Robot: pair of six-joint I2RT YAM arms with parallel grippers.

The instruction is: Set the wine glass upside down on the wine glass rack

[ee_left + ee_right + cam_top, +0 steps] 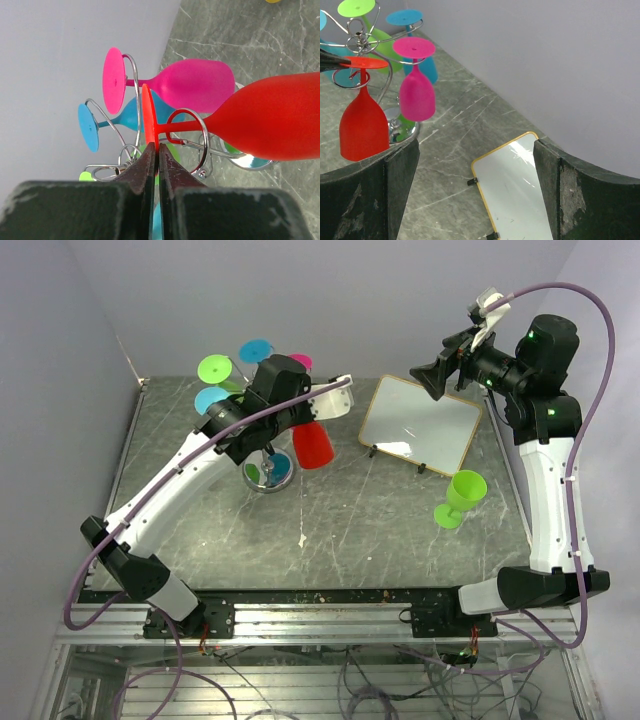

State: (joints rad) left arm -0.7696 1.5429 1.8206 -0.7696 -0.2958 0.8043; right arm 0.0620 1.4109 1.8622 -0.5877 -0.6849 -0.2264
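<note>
Red plastic wine glass (362, 125) hangs upside down on the silver wire wine glass rack (360, 37), stem through one scroll loop. Its long axis is straight up-and-down, bowl pointing down, flat foot on top. Left gripper (158, 152) is pinched on that foot's rim. Right gripper (476, 160) is spread wide, holding nothing, well off to the rack's right.

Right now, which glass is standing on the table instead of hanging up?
The lone green wine glass on the right side of the table, standing upright. All the others are upside down at the wine glass rack.
</note>
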